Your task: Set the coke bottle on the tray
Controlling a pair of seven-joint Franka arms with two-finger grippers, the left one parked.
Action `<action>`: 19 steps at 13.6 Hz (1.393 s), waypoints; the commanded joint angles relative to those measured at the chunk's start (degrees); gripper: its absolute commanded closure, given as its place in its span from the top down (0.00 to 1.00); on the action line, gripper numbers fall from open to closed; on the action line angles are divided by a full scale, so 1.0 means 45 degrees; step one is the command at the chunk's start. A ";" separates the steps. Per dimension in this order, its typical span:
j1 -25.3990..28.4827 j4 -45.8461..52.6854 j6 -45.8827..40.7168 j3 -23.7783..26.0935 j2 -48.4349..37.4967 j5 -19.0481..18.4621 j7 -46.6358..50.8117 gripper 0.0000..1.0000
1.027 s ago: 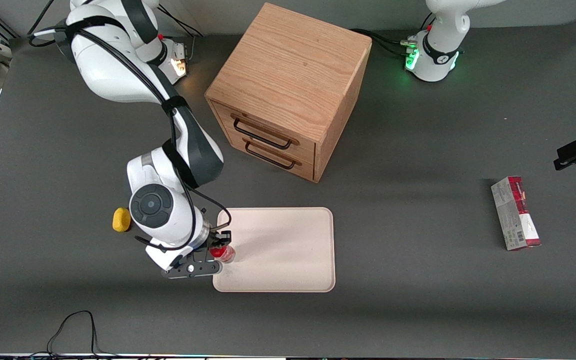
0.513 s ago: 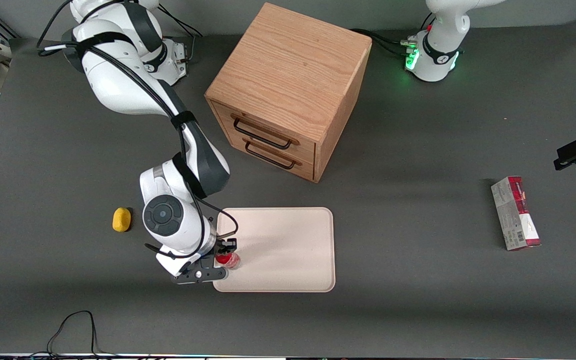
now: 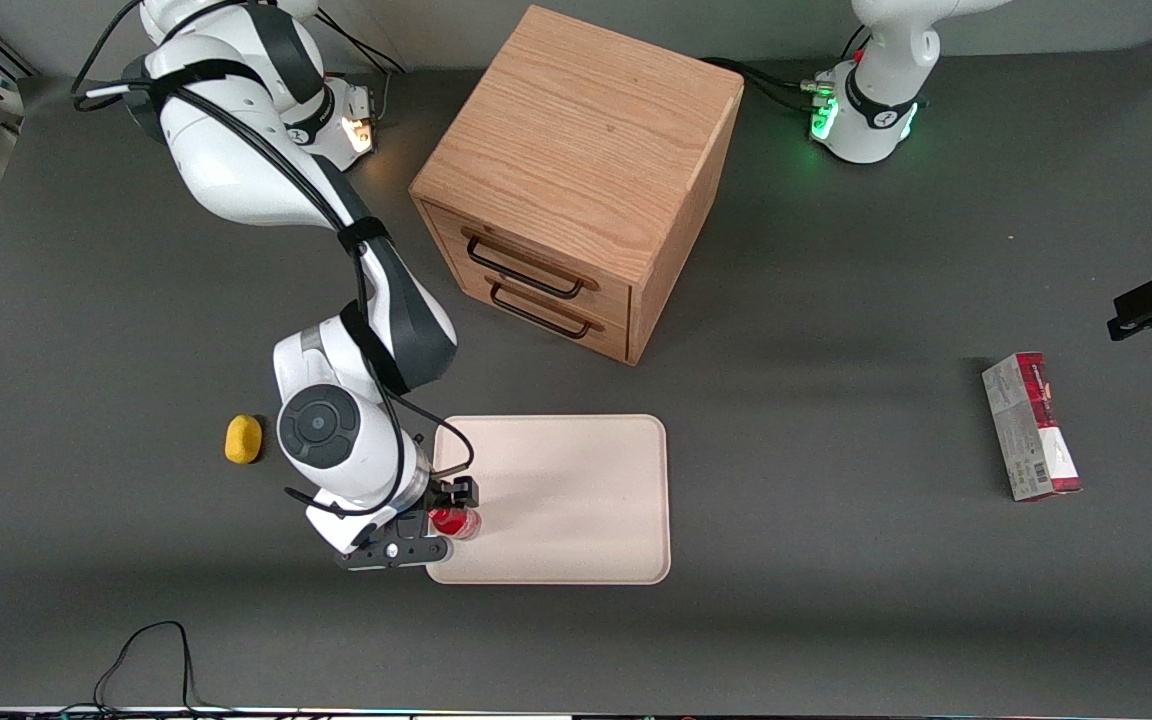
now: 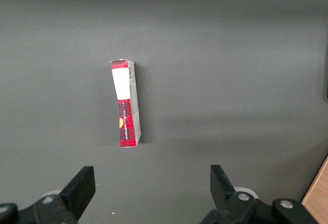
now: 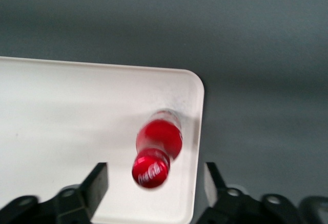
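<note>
The coke bottle (image 3: pixel 455 521), small and red with a red cap, stands upright on the pale beige tray (image 3: pixel 576 500), close to the tray corner that is nearest the front camera and toward the working arm's end. My right gripper (image 3: pixel 448 520) is directly above it. In the right wrist view the bottle (image 5: pixel 159 139) shows its lettered cap, standing on the tray (image 5: pixel 77 121) just inside the rounded corner. The gripper (image 5: pixel 154 183) is open, with its two black fingers (image 5: pixel 97 183) well apart on either side of the bottle and not touching it.
A wooden drawer cabinet (image 3: pixel 576 180) stands farther from the front camera than the tray. A yellow lump (image 3: pixel 243 439) lies on the table beside the working arm's wrist. A red-and-grey carton (image 3: pixel 1031 425) lies toward the parked arm's end, also in the left wrist view (image 4: pixel 125 103).
The gripper and the bottle moved a little farther in over the tray's edge. Since half a second ago the bottle has stayed put while the wrist shifted slightly.
</note>
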 commanded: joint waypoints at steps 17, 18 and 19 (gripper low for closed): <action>-0.2937 -0.5641 -0.5322 -0.1468 -0.9146 0.0700 -0.2856 1.00; -0.3153 -0.6498 -0.4853 -0.1468 -0.9731 0.0700 -0.3327 1.00; -0.3426 -0.7338 -0.4288 -0.1468 -1.0355 0.0700 -0.3389 1.00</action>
